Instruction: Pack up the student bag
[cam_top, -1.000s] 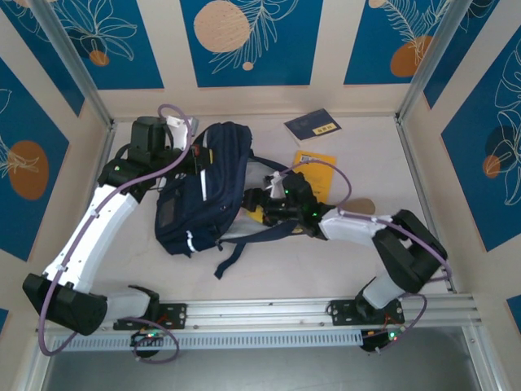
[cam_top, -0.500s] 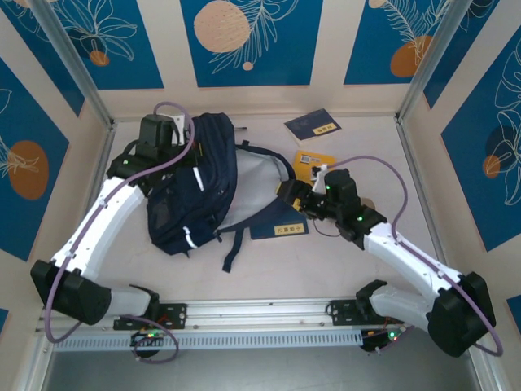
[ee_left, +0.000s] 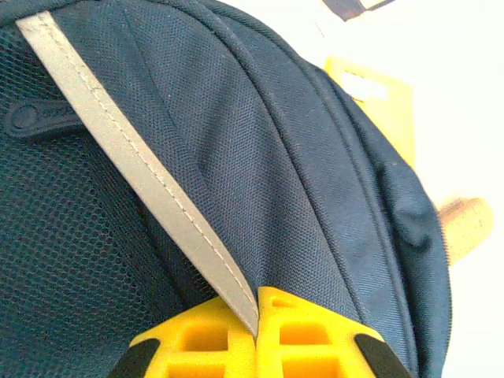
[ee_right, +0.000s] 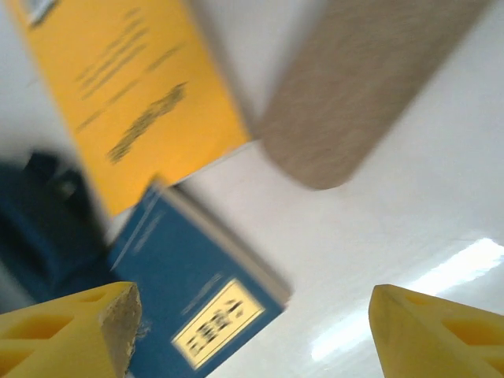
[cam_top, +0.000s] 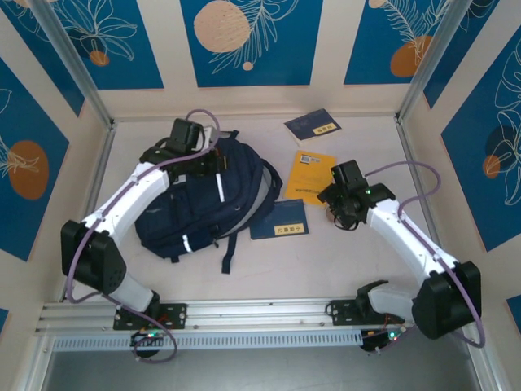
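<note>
Here, the navy backpack [cam_top: 199, 208] is lying left of centre on the tabletop [cam_top: 326, 269]; the left claw [ee_left: 257, 303] is clamping its grey stripe [ee_left: 142, 169], while the right claw [ee_right: 252, 305] is hanging wide open, empty, near a blue booklet [cam_top: 279, 220].

Robot lab booth (aluminium rail [cam_top: 260, 311], patterned panels [cam_top: 244, 41])

Overhead faces down; left wrist view shares student bag [ee_left: 315, 197], close up

On your tabletop [cam_top: 350, 261] you have: student bag [cam_top: 191, 216] at left, yellow booklet [cam_top: 309, 175] mid-right, near blue booklet [cam_top: 279, 220], far blue booklet [cam_top: 313, 125], tan oblong piece [ee_right: 370, 87].
</note>
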